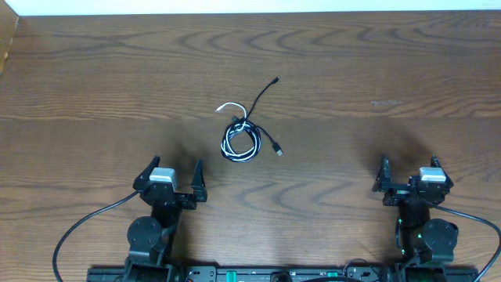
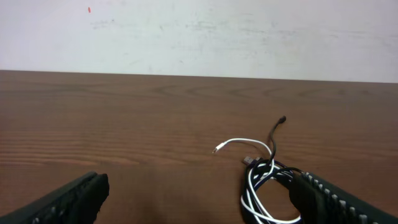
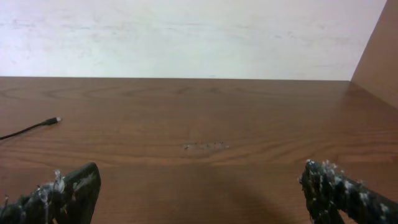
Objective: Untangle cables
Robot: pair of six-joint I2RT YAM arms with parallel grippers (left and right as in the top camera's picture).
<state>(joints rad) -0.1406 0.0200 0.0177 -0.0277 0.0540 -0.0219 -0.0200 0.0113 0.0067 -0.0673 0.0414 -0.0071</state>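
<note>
The cables lie tangled mid-table: a black cable [image 1: 262,94] and a white cable [image 1: 228,106] wound together into one small coil [image 1: 240,145]. The black one's far plug points up-right, and its other plug [image 1: 279,151] sticks out to the coil's right. My left gripper [image 1: 176,166] sits open, near and left of the coil, holding nothing. In the left wrist view the coil [image 2: 267,193] lies just inside the right finger [image 2: 323,193] of the left gripper [image 2: 200,186]. My right gripper [image 1: 409,164] is open and far to the right. Its own view [image 3: 200,177] catches only the black cable's tip [image 3: 37,126].
The brown wooden table [image 1: 117,78] meets a pale wall [image 2: 199,31] at the back. A wooden side panel [image 3: 379,56] rises at the right edge. Thick black arm leads [image 1: 78,227] trail along the near edge beside both arm bases.
</note>
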